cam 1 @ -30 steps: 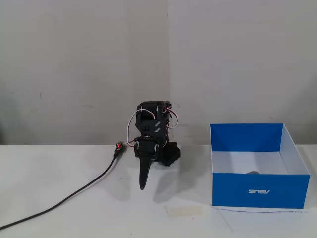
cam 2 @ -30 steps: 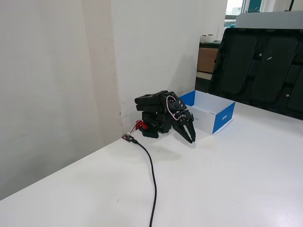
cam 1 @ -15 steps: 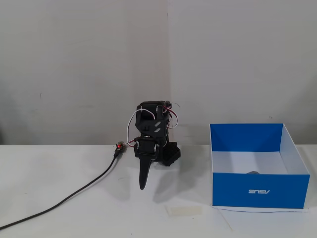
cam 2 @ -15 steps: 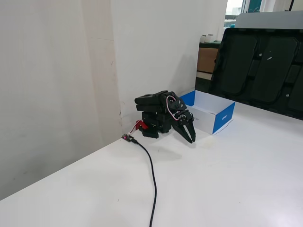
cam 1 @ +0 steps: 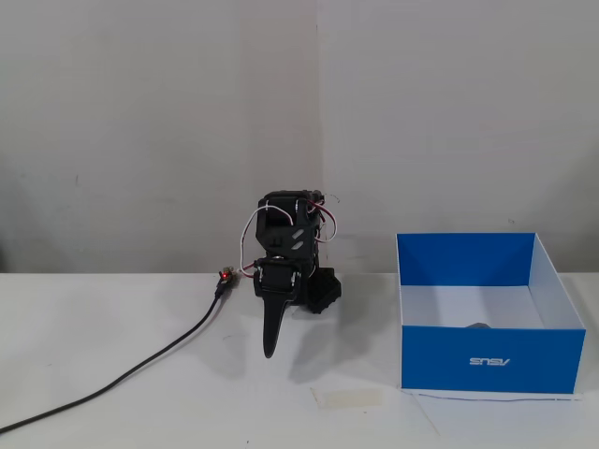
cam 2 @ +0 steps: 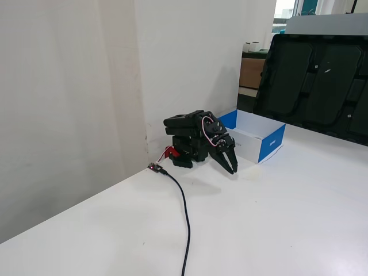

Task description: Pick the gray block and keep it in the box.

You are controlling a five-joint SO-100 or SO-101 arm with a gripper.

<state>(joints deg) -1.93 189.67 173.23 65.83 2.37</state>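
The blue box (cam 1: 487, 360) with a white inside stands on the white table, right of the arm in a fixed view. It also shows behind the arm in the other fixed view (cam 2: 270, 142). The top of the gray block (cam 1: 478, 325) peeks over the box's front wall, inside the box; in the other fixed view the box hides it. The black arm is folded low against the wall. My gripper (cam 1: 270, 348) points down at the table, left of the box and apart from it, with its jaws together and nothing in them. It also shows in the other fixed view (cam 2: 232, 169).
A black cable (cam 1: 140, 369) runs from a red connector (cam 1: 225, 274) by the arm's base to the front left. A pale tape patch (cam 1: 347, 398) lies on the table in front of the arm. Large black cases (cam 2: 313, 86) stand behind the table.
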